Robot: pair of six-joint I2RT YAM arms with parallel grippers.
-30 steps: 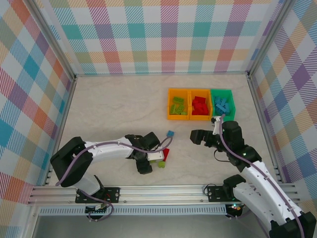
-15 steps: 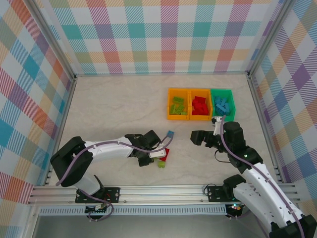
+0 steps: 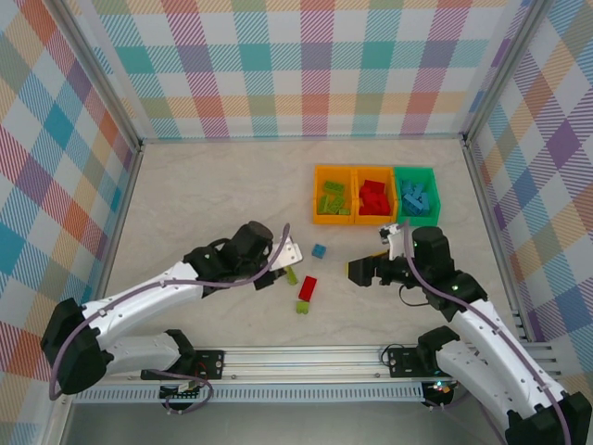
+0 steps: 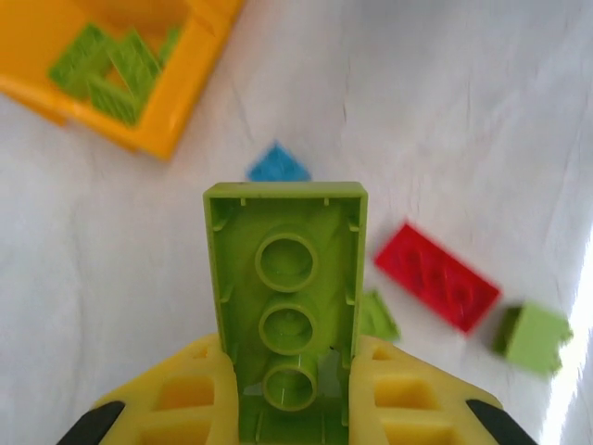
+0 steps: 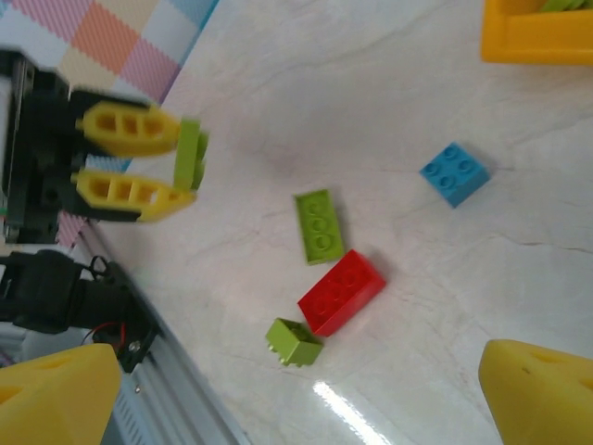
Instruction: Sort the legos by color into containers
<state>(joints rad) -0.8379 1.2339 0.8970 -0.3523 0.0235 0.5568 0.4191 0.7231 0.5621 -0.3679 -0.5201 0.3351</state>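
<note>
1. My left gripper [image 4: 295, 366]: fingers pinched on one lime brick [image 4: 285, 278]. They grip its near end, hollow underside to the wrist camera, and it is clear of the table.
2. My right gripper [image 3: 366, 271]: fingers spread wide, holding and touching nothing.
3. My left arm: from its base at 7 o'clock it reaches toward 2 o'clock, wrist near the table's middle.
4. My right arm: from its base at 5 o'clock the forearm runs toward 11 o'clock. Its gripper points to 9 o'clock and sits at 6 o'clock of the bins [image 3: 374, 168].
5. Loose legos on the table, between my grippers:
   - blue brick [image 3: 319, 251];
   - long lime brick [image 3: 291, 274], at 7 o'clock of the blue;
   - red brick [image 3: 308, 288], just beside the long lime one;
   - small lime brick [image 3: 302, 307], at 6 o'clock of the red.
6. Bins, at 1 o'clock of the table's middle: the left orange one holds lime legos, the middle orange one red, the green one blue.
7. Table [image 3: 213, 195]: pale, marbled.
8. Walls [image 3: 278, 65]: pastel plaid on three sides.
9. Metal rail [image 3: 296, 357]: runs along the near edge.
</note>
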